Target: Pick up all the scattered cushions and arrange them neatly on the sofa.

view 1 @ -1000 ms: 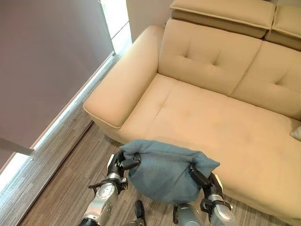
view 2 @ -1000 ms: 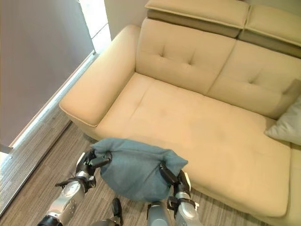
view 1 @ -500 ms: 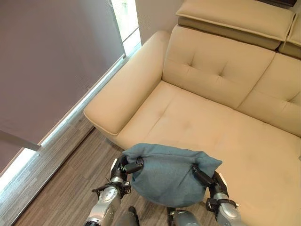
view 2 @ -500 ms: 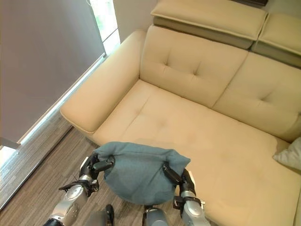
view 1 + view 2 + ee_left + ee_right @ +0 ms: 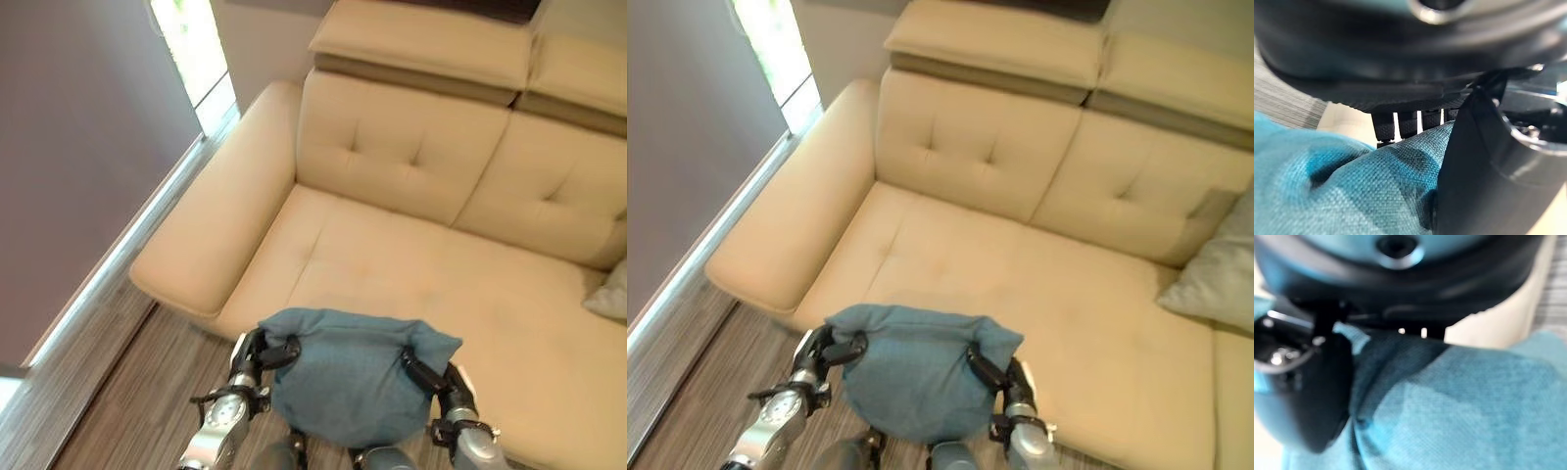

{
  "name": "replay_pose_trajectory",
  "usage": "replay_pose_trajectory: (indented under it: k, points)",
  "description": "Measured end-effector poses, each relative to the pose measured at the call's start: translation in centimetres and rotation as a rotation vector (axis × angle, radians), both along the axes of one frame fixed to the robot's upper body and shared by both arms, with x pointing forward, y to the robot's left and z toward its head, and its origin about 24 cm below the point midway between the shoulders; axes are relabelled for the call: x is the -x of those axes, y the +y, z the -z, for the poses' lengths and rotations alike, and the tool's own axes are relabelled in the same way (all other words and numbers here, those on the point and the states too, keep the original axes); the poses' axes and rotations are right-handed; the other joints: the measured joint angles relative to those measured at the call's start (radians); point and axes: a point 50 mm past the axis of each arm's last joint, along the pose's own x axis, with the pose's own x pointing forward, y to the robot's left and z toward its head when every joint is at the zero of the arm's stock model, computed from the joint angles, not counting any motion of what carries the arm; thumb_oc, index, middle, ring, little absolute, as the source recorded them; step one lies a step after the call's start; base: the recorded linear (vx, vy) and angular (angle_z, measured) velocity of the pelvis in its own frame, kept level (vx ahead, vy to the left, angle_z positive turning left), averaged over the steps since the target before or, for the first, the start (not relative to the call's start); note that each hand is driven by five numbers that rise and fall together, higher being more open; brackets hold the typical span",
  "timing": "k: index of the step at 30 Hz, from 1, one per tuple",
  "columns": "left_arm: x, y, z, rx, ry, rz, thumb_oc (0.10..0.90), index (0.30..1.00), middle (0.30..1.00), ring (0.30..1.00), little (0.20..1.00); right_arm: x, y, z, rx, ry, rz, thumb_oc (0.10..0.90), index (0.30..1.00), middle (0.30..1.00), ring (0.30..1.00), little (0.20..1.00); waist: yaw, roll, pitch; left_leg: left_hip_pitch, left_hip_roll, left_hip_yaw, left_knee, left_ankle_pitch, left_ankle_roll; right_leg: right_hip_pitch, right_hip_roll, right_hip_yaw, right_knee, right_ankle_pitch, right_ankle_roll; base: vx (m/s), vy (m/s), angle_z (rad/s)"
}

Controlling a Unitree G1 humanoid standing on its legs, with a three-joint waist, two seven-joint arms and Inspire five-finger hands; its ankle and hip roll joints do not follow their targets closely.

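Observation:
I hold a blue-grey cushion (image 5: 345, 377) up in front of me, just before the front edge of the beige sofa (image 5: 431, 284). My left hand (image 5: 257, 354) pinches its left upper corner, thumb and fingers curled into the cloth (image 5: 1352, 196). On the opposite upper corner my right hand (image 5: 436, 380) is clamped the same way, its thumb pressed into the cloth (image 5: 1464, 406). The cushion hangs below both hands. A light grey cushion (image 5: 1215, 269) leans against the sofa's back at the far right.
The sofa's rounded armrest (image 5: 211, 230) lies to my left front, its seat (image 5: 421, 274) is bare between armrest and grey cushion. A grey wall (image 5: 78, 137) with a bright window strip runs along the left. Wood-look floor (image 5: 118, 401) lies under the cushion.
The whole picture has shifted: the camera has turned right, so the grey cushion shows more. Both hands keep the same hold on the blue-grey cushion.

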Motion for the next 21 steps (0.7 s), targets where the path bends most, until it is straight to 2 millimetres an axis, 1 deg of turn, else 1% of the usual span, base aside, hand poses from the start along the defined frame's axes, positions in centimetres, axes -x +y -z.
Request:
replay_pose_trajectory:
  k: [1,2,3,5,9,12,14,18,20,21]
  points:
    - [0.0,0.0,0.0,-0.006,-0.001,0.005,0.400,0.300,0.300,0.300,0.300,0.0,0.0,0.0,-0.002,-0.002,0.002,0.400,0.300,0.300,0.300,0.300,-0.003,-0.001,-0.001,0.004,-0.009,0.010,-0.011,0.000,0.001,-0.004,-0.013,0.001,-0.003,-0.002,0.006,0.10,0.217,-0.22]
    - [0.1,0.2,0.1,-0.021,0.005,0.013,0.400,0.300,0.300,0.300,0.300,0.0,0.1,0.0,-0.011,-0.006,0.007,0.400,0.300,0.300,0.300,0.300,-0.008,-0.001,-0.001,0.022,-0.022,0.018,-0.037,0.006,0.008,-0.001,-0.029,0.012,-0.005,-0.003,0.021,0.05,0.149,-0.23]
    - [0.3,0.3,0.3,-0.039,0.017,0.017,0.400,0.300,0.300,0.300,0.300,0.1,0.3,0.1,-0.020,-0.003,0.009,0.400,0.300,0.300,0.300,0.300,-0.013,-0.001,-0.001,0.048,-0.034,0.024,-0.062,0.020,0.022,0.003,-0.040,0.025,-0.003,-0.013,0.036,0.02,0.104,-0.16]
    - [0.3,0.7,0.3,-0.058,0.021,0.023,0.400,0.300,0.300,0.300,0.300,0.1,0.6,0.1,-0.028,-0.004,0.008,0.400,0.300,0.300,0.300,0.300,-0.018,0.000,-0.001,0.073,-0.047,0.035,-0.079,0.022,0.027,0.010,-0.054,0.026,0.004,-0.020,0.046,0.00,0.125,-0.12]
    - [0.2,0.8,0.3,-0.069,0.019,0.026,0.400,0.300,0.300,0.300,0.300,0.0,0.7,0.0,-0.033,-0.009,0.008,0.400,0.300,0.300,0.300,0.300,-0.019,0.001,-0.001,0.075,-0.048,0.039,-0.080,0.019,0.031,0.014,-0.054,0.026,-0.008,-0.015,0.047,-0.01,0.097,-0.05]
    - [0.5,0.8,0.5,-0.067,0.032,0.024,0.400,0.300,0.300,0.300,0.300,0.2,0.7,0.2,-0.034,0.000,0.009,0.400,0.300,0.300,0.300,0.300,-0.017,0.005,-0.001,0.096,-0.037,0.045,-0.080,0.018,0.032,0.045,-0.044,0.025,-0.021,-0.009,0.042,-0.01,0.055,-0.05]
    - [0.9,0.8,0.7,-0.064,0.044,0.019,0.400,0.300,0.300,0.300,0.300,0.3,0.7,0.2,-0.033,0.006,0.010,0.400,0.300,0.300,0.300,0.300,-0.011,0.015,-0.008,0.108,-0.023,0.065,-0.089,0.013,0.038,0.047,-0.030,0.030,-0.023,-0.002,0.032,0.00,0.048,-0.20]
    - [1.3,0.7,1.0,-0.054,0.055,0.015,0.400,0.300,0.300,0.300,0.300,0.6,0.5,0.4,-0.030,0.016,0.011,0.400,0.300,0.300,0.300,0.300,-0.012,0.035,-0.020,0.110,-0.005,0.070,-0.097,0.013,0.038,0.047,-0.012,0.039,-0.035,0.007,0.021,-0.05,0.048,-0.11]
    - [1.2,0.7,0.9,-0.053,0.051,0.015,0.400,0.300,0.300,0.300,0.300,0.6,0.5,0.4,-0.029,0.016,0.010,0.400,0.300,0.300,0.300,0.300,-0.010,0.037,-0.021,0.109,0.001,0.084,-0.096,0.013,0.038,0.037,-0.008,0.049,-0.035,0.013,0.024,-0.14,0.016,-0.20]
    - [1.2,0.7,0.9,-0.053,0.047,0.013,0.400,0.300,0.300,0.300,0.300,0.5,0.6,0.3,-0.028,0.013,0.008,0.400,0.300,0.300,0.300,0.300,0.004,0.037,-0.021,0.108,0.008,0.100,-0.097,0.013,0.038,0.031,-0.005,0.052,-0.035,0.018,0.029,-0.09,0.000,-0.32]
